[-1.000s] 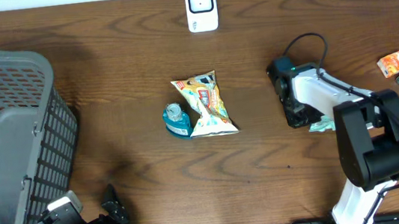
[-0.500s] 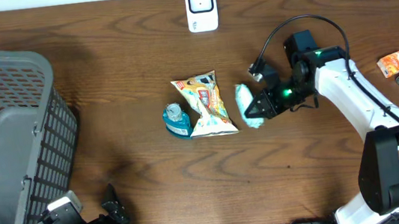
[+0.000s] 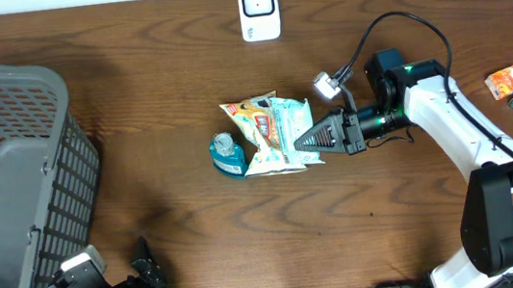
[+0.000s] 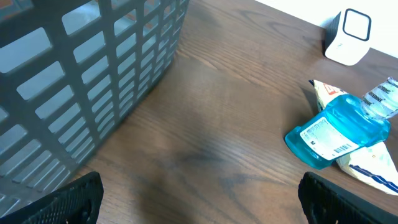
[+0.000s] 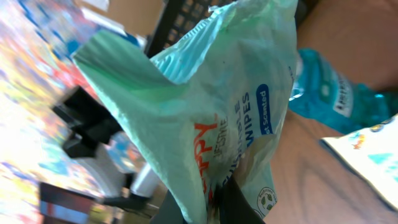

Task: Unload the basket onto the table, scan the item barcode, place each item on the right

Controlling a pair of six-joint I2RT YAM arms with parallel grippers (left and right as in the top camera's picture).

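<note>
so the wipes pack (image 3: 291, 125) is pinched in the right pincer (image 3: 307, 141), which is clamped tight on one edge of it. From overhead the pack sits over the right side of the snack bag (image 3: 257, 134), mid tabletop (image 3: 152, 78), and I can't tell if it's touching the bag or hanging just above it. In the right wrist view the pack (image 5: 224, 112) fills the frame, crinkled, the printed "WIPES" side facing the camera, and there's no barcode I can make out

blue bottle (image 3: 226, 155) lies just left of the snack bag. The scanner (image 3: 258, 8) is up at the far edge, well apart from the pack

my read: pickup is done and this is the carry-to-scanner step, with the scan itself not yet done. Next move needs the arm to swing the pack up toward the scanner and twist the wrist so whichever side has the barcode faces the scanner's window. Soft packet held by one edge, so it'll probably flop, which could fold the code out of sight

left pincer (image 4: 199, 193) is wide open holding nothing, parked at the near edge by the basket (image 3: 75, 165)
</note>
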